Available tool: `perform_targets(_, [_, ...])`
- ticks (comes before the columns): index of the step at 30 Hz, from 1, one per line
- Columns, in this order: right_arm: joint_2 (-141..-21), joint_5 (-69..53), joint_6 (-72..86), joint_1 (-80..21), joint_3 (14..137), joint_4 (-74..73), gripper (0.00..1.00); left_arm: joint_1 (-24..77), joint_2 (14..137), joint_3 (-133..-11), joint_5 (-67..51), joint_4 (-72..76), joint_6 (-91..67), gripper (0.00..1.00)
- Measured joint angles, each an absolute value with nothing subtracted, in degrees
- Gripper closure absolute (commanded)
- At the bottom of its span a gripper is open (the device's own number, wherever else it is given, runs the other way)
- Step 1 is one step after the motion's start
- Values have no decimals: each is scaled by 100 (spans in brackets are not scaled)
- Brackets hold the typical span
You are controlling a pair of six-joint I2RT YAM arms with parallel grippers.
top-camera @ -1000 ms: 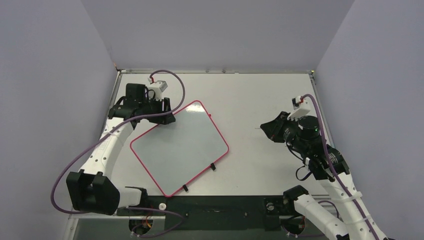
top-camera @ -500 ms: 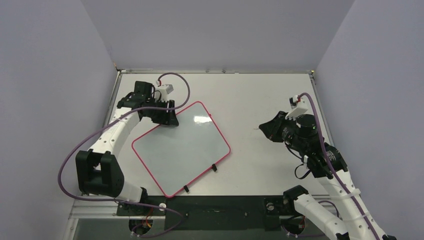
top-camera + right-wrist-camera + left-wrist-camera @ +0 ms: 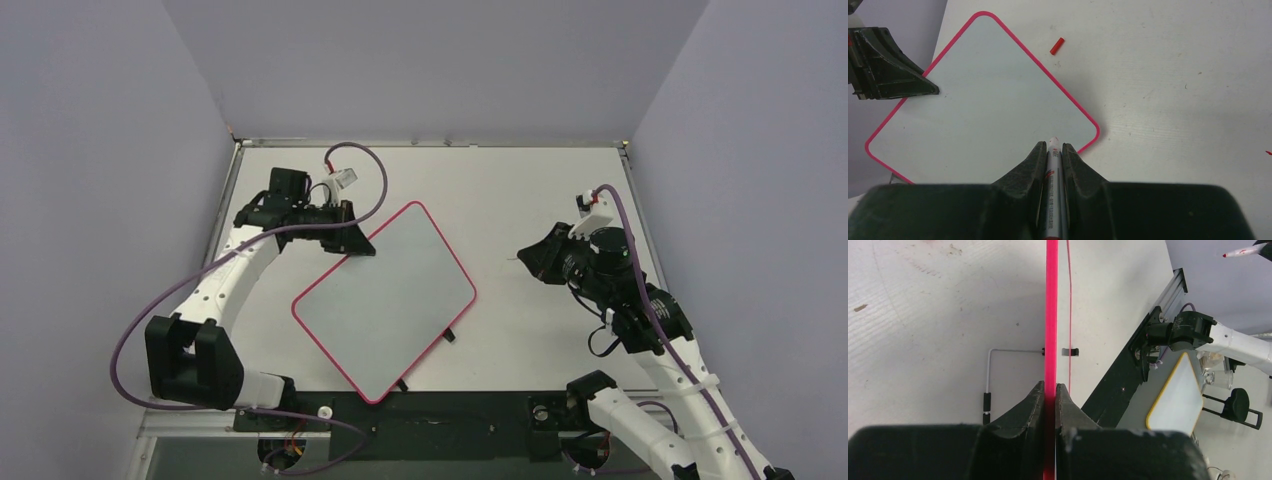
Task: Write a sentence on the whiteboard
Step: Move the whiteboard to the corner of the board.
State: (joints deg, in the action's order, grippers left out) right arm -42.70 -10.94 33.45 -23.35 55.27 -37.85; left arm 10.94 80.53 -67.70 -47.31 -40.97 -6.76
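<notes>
Red-rimmed whiteboard, still blank, now pinched on its far-left edge by the left gripper and swung toward the table's middle, nearer the right gripper clamped on its marker, so writing looks close!

Bright even light; faint soft shadows; wrist-view foreground blurred.

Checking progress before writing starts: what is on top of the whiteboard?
No writing shows on the whiteboard; only the left gripper clamps its rim. Whatever lies beneath is hidden.
</notes>
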Motion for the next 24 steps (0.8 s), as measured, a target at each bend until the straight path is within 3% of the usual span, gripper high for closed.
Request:
perform_targets(14, [-4281,-1092,3354,-2335,5527,-3782,100,2329,7706,-5944,-4501,-2126,-1544,100])
perform_targets(24, [-4029,-934,3345,-2335,5454,-3785,100,3140,8440,-6646,-4141,-1496,-1422,100])
